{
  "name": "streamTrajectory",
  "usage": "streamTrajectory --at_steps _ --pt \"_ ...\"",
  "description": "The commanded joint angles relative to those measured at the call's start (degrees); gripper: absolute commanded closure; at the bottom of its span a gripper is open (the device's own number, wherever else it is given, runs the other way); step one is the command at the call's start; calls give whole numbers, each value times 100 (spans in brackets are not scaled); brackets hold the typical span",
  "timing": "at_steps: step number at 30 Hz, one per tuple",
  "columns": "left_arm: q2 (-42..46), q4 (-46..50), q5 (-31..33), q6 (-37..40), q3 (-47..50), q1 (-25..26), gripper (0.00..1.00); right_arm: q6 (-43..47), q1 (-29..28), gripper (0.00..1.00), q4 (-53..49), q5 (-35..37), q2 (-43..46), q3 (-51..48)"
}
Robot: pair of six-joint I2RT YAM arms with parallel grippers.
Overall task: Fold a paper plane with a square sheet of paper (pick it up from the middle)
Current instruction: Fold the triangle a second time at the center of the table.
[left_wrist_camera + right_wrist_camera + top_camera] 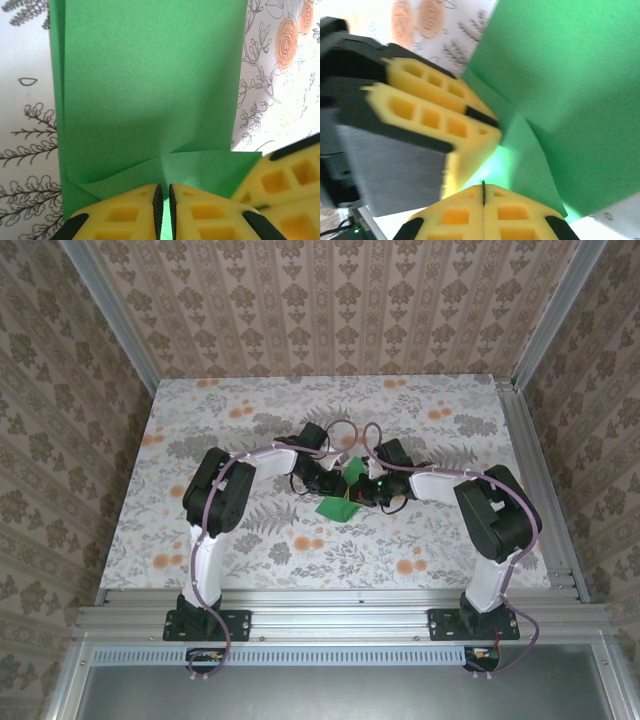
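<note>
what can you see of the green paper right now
The green paper is plain, matte and bright green, folded into a narrower doubled strip with a small creased flap at its near end. It sits mid-table over the floral tabletop. The left tool pinches that end; the shut right tool meets it alongside.

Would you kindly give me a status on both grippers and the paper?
Left gripper shut on the green paper. Right gripper shut at its folded corner, grip unclear. Nothing in the way.
</note>
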State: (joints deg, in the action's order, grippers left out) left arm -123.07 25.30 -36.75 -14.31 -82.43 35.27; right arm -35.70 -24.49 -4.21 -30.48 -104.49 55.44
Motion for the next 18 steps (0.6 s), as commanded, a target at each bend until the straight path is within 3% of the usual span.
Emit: streamTrajectory --at_steps 1,18 --pt "-452 287 435 129 209 59 82 236 -4 95 -400 284 -185 76" --pt "68 63 32 -167 146 2 76 647 17 96 -929 728 -308 100"
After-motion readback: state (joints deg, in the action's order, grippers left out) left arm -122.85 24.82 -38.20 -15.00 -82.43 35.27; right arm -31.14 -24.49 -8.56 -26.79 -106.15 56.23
